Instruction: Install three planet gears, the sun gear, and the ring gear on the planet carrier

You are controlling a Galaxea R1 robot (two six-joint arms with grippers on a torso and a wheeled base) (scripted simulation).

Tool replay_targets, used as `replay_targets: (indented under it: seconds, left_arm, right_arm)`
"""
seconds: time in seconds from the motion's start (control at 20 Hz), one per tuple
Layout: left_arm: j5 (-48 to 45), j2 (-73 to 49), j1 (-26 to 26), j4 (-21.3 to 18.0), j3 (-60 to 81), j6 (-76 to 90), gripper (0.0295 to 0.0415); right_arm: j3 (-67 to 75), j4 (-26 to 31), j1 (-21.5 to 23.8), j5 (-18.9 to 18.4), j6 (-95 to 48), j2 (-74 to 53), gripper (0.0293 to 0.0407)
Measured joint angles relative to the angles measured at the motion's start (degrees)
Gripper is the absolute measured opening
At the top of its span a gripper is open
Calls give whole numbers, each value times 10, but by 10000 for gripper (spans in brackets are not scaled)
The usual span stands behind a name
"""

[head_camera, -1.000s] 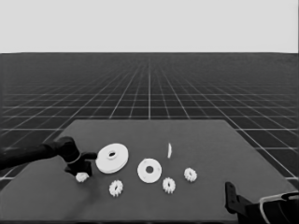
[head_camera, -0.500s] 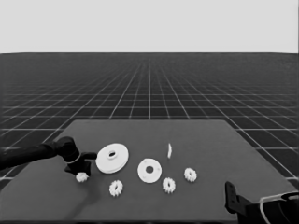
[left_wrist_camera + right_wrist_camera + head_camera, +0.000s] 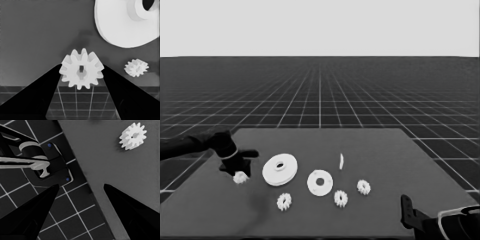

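We found the left gripper at the left end of the dark table, its two black fingers closed against opposite sides of a small white toothed planet gear. In the left wrist view this held gear sat squarely between the two dark wedges, its teeth touching both. In the head view the same gear showed as a small white shape just under the fingertips, near the table's left edge.

The larger round part, a thick-rimmed white disc with a dark centre hole, lay just to the right of that gripper. The smaller round part, a flat white disc with a dark hole, lay beside it toward the table's middle, apart from it. Three more small white gears rested on the table: one in front of the larger round part, one in front of the smaller, one to its right. A thin white piece stood behind the smaller round part.

The right gripper waited at the table's lower right corner, its fingers spread wide with nothing between them.
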Motion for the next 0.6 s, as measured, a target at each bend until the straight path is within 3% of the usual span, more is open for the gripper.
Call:
replay_targets:
  seconds: [0.05,0.1,0.2,0.5,0.6]
  left_arm:
    - [35,71,1,31,95,-229,313]
    - [62,219,1,35,106,-353,313]
    - [72,384,2,30,13,-397,313]
    - [69,460,3,28,-73,-384,312]
    - [61,467,68,93,-105,-360,313]
  right_arm:
    - [0,0,0,0,0,0,385]
    - [0,0,0,0,0,0,385]
    - [0,0,0,0,0,0,385]
    - [0,0,0,0,0,0,385]
    - [0,0,0,0,0,0,385]
